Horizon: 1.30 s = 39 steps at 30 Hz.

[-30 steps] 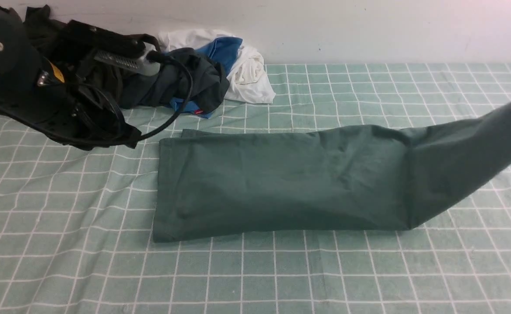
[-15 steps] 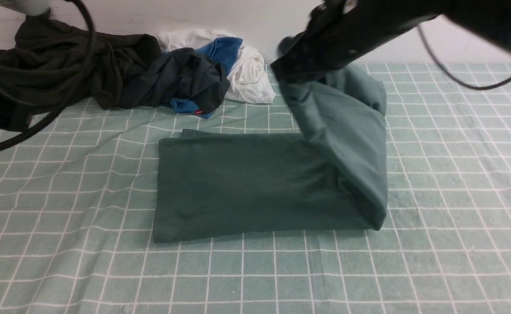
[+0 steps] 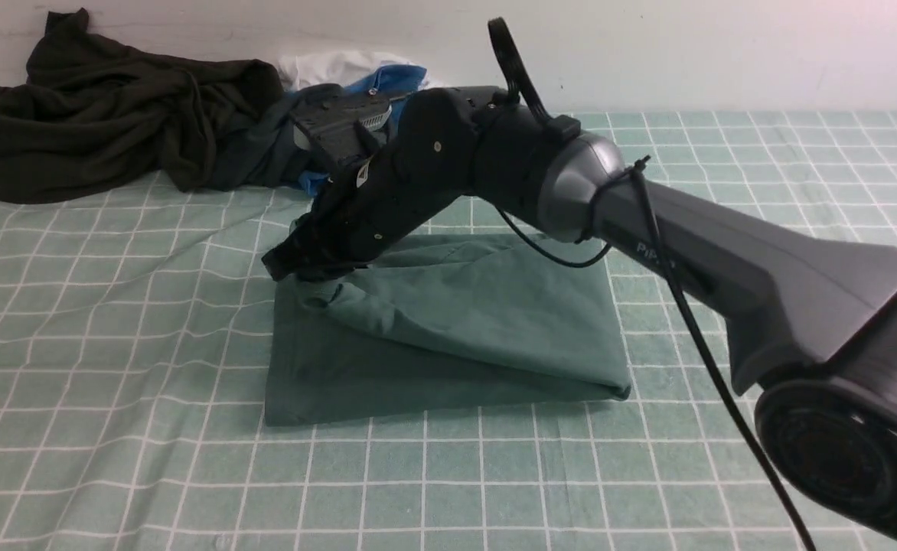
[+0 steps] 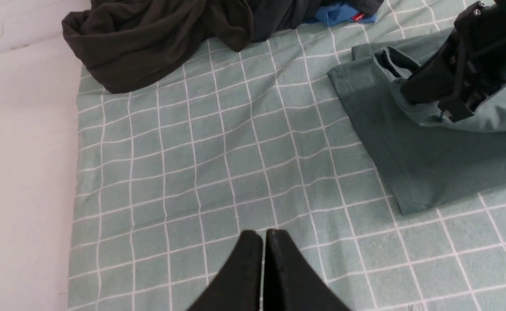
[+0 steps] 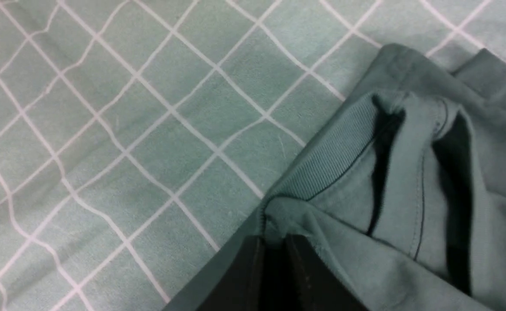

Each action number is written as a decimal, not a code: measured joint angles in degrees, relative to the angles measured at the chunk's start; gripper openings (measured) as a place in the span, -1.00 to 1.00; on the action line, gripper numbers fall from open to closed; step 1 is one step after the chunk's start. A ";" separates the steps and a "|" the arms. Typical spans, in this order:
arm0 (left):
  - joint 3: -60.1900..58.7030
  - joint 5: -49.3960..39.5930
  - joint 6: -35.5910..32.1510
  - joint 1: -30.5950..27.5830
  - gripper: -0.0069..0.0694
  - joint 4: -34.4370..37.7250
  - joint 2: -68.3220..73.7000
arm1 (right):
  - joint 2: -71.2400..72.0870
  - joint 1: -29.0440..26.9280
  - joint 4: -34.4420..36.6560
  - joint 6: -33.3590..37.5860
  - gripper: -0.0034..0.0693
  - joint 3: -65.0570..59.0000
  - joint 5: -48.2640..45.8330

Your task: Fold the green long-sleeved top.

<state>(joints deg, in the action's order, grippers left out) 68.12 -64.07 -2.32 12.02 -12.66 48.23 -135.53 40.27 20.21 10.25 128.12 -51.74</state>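
Note:
The green long-sleeved top point(image 3: 456, 329) lies on the checked cloth as a folded rectangle, its upper layer sloping up toward its left end. My right gripper point(image 3: 295, 272) is low over that left end, reaching across from the right. In the right wrist view its fingertips point(image 5: 273, 237) pinch a bunched fold of the top point(image 5: 408, 172) beside the ribbed edge point(image 5: 335, 155). My left gripper point(image 4: 264, 235) is shut and empty, hovering over bare cloth to the left of the top point(image 4: 430, 155). It does not show in the front view.
A blackish-olive garment point(image 3: 112, 122) is heaped at the back left. Beside it a charcoal garment with blue lining point(image 3: 265, 161) and a white one point(image 3: 326, 65) lie behind my right arm. The checked cloth point(image 3: 150, 383) ends at a white surface point(image 4: 20, 172) on the left.
My right arm swung from the far right across to the left, carrying the top's right end over onto its left half. My left arm has withdrawn from the front view.

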 joint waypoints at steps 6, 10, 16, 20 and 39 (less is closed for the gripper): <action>-6.24 6.21 0.47 0.00 -0.83 0.00 0.00 | 0.62 -2.02 0.44 2.96 -0.30 7.13 -9.23; -10.62 11.60 1.59 0.00 -0.83 0.00 0.11 | 1.68 -5.38 -1.65 2.50 0.05 12.33 -18.90; -12.44 13.03 2.32 0.00 -0.83 0.40 0.11 | 10.94 -9.40 -3.76 1.15 0.05 7.20 -20.08; -13.38 11.11 2.32 0.00 -0.83 1.69 -2.56 | 23.08 -9.58 -7.31 2.80 -0.19 -5.38 -20.08; -39.80 12.29 2.32 0.00 -0.83 1.14 -41.88 | 84.41 -9.58 -12.87 3.25 -0.90 -68.90 2.76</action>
<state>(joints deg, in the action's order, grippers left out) 28.32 -51.79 0.00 12.02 -11.52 6.36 -51.13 30.69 7.34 13.50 59.22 -48.98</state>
